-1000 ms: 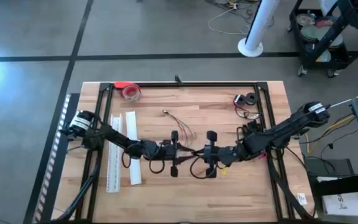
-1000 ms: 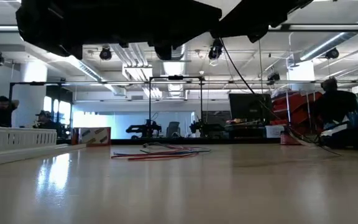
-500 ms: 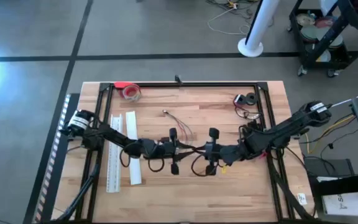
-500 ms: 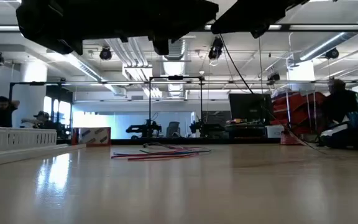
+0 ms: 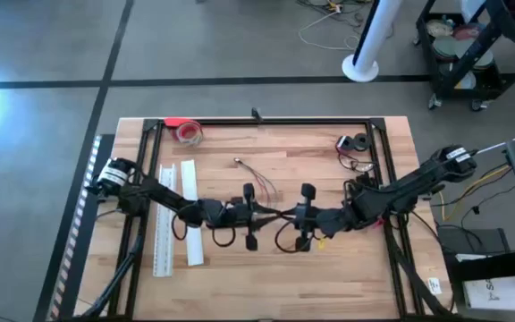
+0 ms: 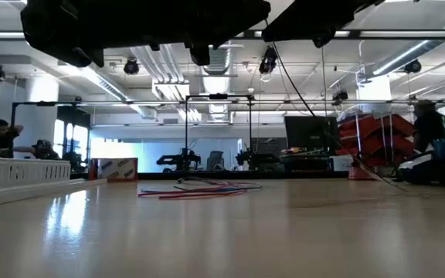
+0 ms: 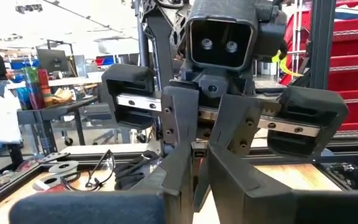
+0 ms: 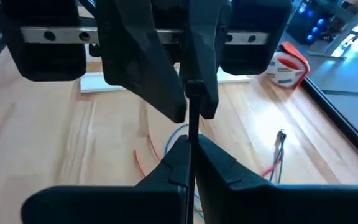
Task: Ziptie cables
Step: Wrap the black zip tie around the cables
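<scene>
The left gripper (image 5: 251, 217) and the right gripper (image 5: 303, 217) meet nose to nose over the middle of the table — both pinch one thin dark strip, likely a zip tie (image 8: 191, 115). The cables (image 5: 259, 183) lie loose on the wood just behind them. They look light, thin and floppy — best grabbed near the middle, gently.

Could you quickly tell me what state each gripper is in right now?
Left gripper: shut on the thin black strip.
Right gripper: shut on the same strip.
</scene>
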